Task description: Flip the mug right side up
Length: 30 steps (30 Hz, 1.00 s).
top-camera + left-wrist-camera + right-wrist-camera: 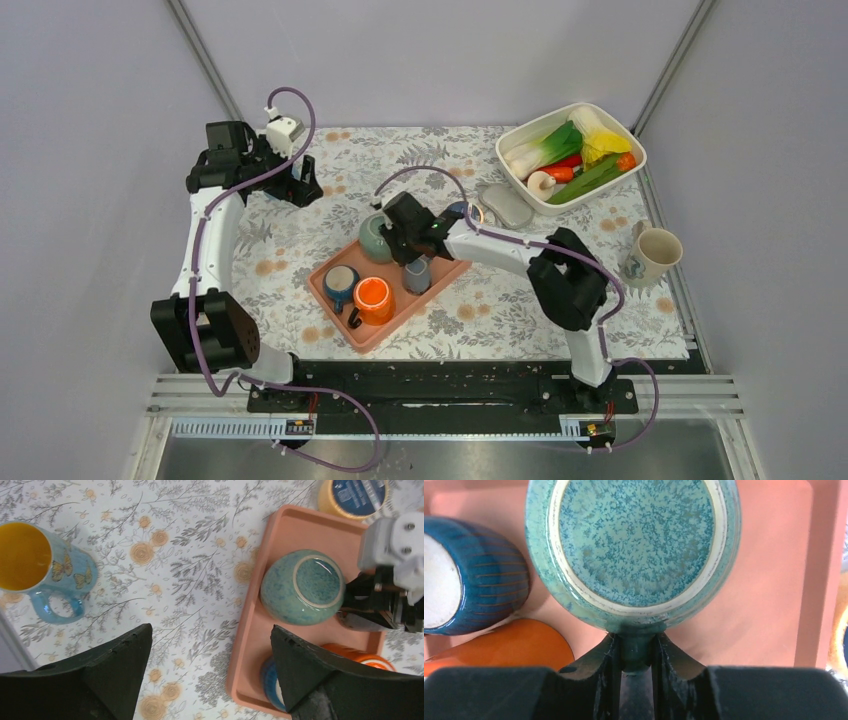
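Observation:
The mug [636,545] is speckled teal and stands upside down, base up, at the far end of a pink tray [764,580]. My right gripper [636,642] is shut on its handle [636,652], one finger on each side. From above, the mug [375,237] sits just left of the right gripper [400,240]. My left gripper [212,640] hangs open over the flowered cloth to the left of the tray [300,530], holding nothing. The mug [302,587] lies beyond its right finger.
On the tray also sit a blue mug [340,285], an orange mug [372,298] and a grey one [417,275]. A butterfly mug [45,565] stands far left. A white bin of vegetables [570,155] and a cream mug [655,255] are at the right.

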Motion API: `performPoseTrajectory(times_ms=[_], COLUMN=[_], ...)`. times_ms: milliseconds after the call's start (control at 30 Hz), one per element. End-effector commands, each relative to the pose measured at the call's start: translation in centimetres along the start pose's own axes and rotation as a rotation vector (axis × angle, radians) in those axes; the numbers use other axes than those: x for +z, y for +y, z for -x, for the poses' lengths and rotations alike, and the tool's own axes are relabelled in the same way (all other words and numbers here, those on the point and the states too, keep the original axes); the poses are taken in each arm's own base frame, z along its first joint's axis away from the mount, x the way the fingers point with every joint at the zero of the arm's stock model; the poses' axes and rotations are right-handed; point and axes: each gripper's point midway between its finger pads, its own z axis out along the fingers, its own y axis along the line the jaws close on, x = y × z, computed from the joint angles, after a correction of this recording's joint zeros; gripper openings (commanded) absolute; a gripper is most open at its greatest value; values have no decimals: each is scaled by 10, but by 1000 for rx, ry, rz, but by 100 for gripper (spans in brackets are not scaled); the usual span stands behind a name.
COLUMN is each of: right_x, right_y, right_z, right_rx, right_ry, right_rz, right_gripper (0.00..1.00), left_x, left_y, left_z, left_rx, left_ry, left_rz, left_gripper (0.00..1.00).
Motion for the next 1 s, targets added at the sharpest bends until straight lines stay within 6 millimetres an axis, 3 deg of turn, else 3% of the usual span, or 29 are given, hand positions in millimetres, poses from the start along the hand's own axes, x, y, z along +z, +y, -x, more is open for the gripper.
performPoseTrajectory(times_ms=[0, 167, 433, 567, 700, 967], right_x=[-59, -95, -157, -179, -186, -181], right_y=[-16, -18, -9, 0, 3, 13], right_z=[87, 114, 156, 169, 174, 179], right_rx=[286, 410, 520, 546, 556, 575], right_ry=[-373, -538, -773, -834, -860, -849], right_rz=[115, 199, 388, 476, 506, 581], right_gripper=[0, 0, 0, 0, 0, 0], left_x=[-10, -1, 29, 27, 26, 15], left_y=[-25, -45, -89, -101, -111, -140], left_z=[26, 36, 26, 35, 41, 55], left_rx=[-84, -279, -527, -588, -601, -624], left_ry=[-123, -211, -185, -210, -225, -250], left_rz=[-83, -190, -418, -516, -562, -723], left_gripper=[91, 92, 95, 92, 86, 72])
